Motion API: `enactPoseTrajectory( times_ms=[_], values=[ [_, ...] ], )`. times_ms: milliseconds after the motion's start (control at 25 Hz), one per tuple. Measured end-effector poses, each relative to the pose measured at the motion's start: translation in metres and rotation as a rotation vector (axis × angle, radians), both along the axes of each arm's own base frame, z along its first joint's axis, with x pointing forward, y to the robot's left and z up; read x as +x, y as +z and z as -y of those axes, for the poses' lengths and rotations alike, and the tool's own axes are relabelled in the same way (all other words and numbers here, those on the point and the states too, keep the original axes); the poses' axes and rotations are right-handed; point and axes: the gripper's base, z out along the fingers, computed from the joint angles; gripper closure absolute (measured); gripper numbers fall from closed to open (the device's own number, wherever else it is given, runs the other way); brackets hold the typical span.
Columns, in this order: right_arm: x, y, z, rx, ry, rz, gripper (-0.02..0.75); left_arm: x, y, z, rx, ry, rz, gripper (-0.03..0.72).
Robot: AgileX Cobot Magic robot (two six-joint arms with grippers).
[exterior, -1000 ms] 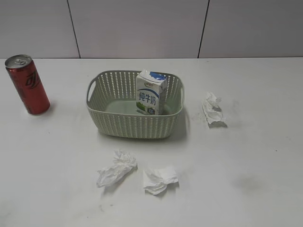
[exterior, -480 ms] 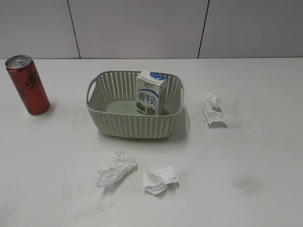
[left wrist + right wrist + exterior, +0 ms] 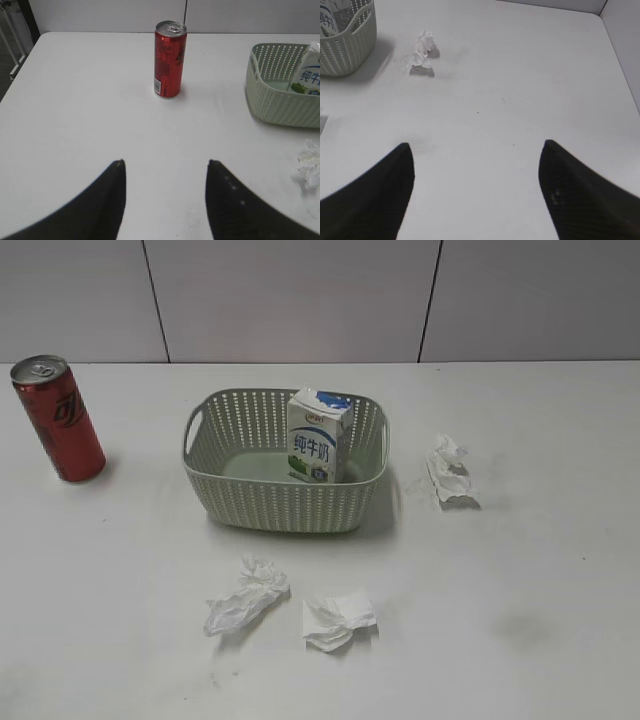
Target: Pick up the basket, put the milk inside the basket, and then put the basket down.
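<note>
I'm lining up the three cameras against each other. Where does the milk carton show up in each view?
Exterior view: the milk stands upright inside the basket, centre of frame.
Left wrist view: the milk is cut off at the right edge, in the basket.
Right wrist view: only a sliver of the milk in the top left corner.
Shared landmark: the basket.

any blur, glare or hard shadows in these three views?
Exterior view: sharp, even light, soft shadow right of the pale green lattice plastic basket. Left wrist view: red soda can crisp, the dark left gripper fingers out of focus. Right wrist view: right gripper likewise blurred; crumpled white tissue sharp.
</note>
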Motion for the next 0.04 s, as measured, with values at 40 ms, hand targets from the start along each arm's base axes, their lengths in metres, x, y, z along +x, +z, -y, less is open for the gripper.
enactPoseTrajectory(
  times_ms=[40],
  values=[
    [0.0, 0.0, 0.0, 0.0, 0.0, 0.0, 0.148, 0.0, 0.0, 0.0, 0.0, 0.001, 0.0, 0.3]
  ],
)
